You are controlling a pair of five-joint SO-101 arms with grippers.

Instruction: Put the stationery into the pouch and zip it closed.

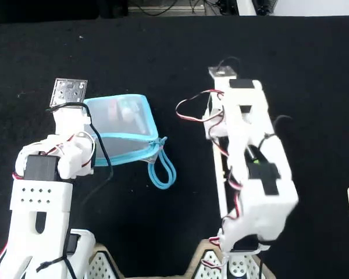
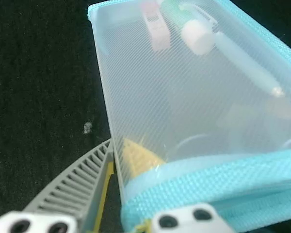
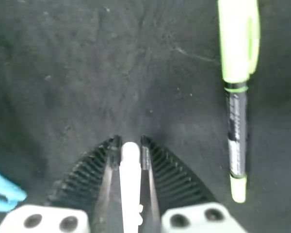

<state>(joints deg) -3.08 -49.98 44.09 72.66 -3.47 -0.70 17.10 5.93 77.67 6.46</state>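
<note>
Jaws, left wrist: left gripper (image 2: 119,160) pinched the pouch (image 2: 184,107) at its edge; stationery (image 2: 199,36) lay inside.
Jaws, right wrist: right gripper (image 3: 130,145) clamped a white stick (image 3: 130,189), possibly a pen, near a green highlighter (image 3: 238,43).
High view: pouch (image 1: 125,131) was held above the black table (image 1: 279,46).

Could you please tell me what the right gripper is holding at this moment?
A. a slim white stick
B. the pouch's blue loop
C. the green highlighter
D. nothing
A: the right gripper is shut on a slim white stick, while the green highlighter lies loose on the table beside it.
</note>
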